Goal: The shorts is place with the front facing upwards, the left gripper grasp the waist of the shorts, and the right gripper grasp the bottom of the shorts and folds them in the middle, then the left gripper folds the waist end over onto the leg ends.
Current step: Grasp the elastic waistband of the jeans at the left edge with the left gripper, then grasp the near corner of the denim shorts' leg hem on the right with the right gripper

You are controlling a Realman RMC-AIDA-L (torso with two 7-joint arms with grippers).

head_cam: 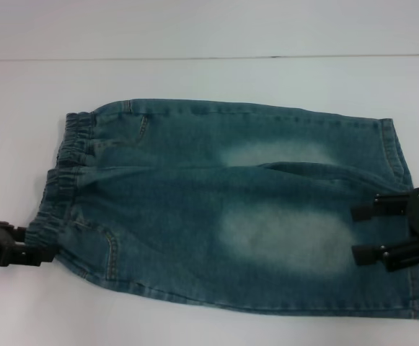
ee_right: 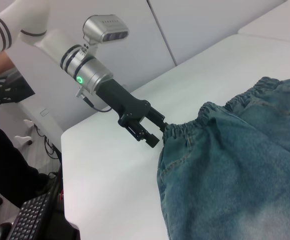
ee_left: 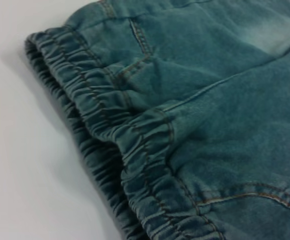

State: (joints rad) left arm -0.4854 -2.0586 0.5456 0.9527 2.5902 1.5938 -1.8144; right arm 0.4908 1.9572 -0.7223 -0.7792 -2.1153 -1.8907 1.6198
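Note:
The blue-green denim shorts (head_cam: 231,209) lie flat on the white table, with pale faded patches on both thighs. The gathered waist (head_cam: 63,173) is at the left and the leg ends (head_cam: 400,216) at the right. My left gripper (head_cam: 42,254) sits low at the near corner of the waist, its tips at the band's edge; the right wrist view shows the left gripper (ee_right: 159,132) with its jaws parted there. The puckered waist (ee_left: 110,120) and a pocket seam fill the left wrist view. My right gripper (head_cam: 360,232) hovers open over the near leg, just inside the hem.
The white table (head_cam: 195,324) runs past the shorts on every side, and its far edge (head_cam: 209,58) meets another white tabletop. Beyond the table's corner (ee_right: 67,135), a keyboard (ee_right: 32,220) and a person in dark clothes (ee_right: 5,165) are in sight.

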